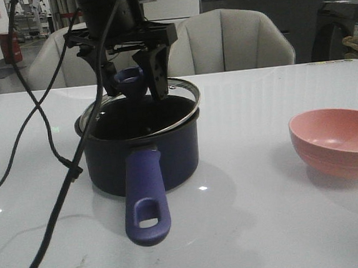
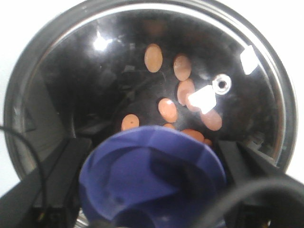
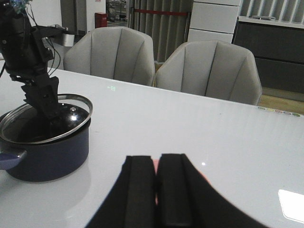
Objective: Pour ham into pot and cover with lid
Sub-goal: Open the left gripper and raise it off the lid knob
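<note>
The dark navy pot (image 1: 142,153) stands left of centre on the table, its purple-blue handle (image 1: 145,196) pointing toward the front edge. The glass lid (image 1: 164,110) lies tilted over the pot's mouth. My left gripper (image 1: 132,75) comes down from above and is shut on the lid's blue knob (image 1: 130,80). In the left wrist view the knob (image 2: 152,175) fills the foreground, and several pale-orange ham slices (image 2: 153,57) show through the glass on the black pot bottom. My right gripper (image 3: 156,190) is shut on nothing and is out of the front view.
A pink bowl (image 1: 336,142) sits at the right of the table; a sliver of pink (image 3: 155,166) shows behind my right fingers. Black cables (image 1: 55,151) hang across the left side. Grey chairs (image 1: 233,41) stand behind the table.
</note>
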`<state>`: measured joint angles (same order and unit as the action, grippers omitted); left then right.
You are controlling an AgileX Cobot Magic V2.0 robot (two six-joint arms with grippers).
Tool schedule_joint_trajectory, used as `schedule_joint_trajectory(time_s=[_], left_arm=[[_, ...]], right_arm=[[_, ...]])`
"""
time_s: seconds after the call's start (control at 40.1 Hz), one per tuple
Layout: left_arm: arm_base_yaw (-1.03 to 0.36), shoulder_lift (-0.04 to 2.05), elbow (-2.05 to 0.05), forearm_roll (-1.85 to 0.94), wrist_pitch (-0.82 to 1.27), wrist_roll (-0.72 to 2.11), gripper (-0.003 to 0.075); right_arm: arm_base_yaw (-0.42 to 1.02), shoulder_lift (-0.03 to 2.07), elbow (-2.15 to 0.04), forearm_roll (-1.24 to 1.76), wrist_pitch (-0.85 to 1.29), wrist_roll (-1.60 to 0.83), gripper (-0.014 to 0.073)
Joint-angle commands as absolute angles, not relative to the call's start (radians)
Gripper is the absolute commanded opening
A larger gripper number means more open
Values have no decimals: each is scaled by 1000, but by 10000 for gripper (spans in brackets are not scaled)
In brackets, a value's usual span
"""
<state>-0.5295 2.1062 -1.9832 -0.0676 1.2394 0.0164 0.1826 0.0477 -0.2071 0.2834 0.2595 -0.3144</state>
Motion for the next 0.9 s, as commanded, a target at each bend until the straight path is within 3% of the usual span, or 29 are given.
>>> schedule_joint_trajectory(time_s=[0.0, 0.499, 0.873], left_arm=[[-534, 2031, -2009, -59, 1286, 18, 532], [-534, 2016, -2085, -46, 1286, 16, 536], [-534, 1825, -2076, 105, 1286, -25, 535]], right_arm=[[187, 60, -235, 291, 181, -323, 153], [187, 60, -235, 291, 181, -323, 153], [187, 60, -235, 291, 181, -323, 153]])
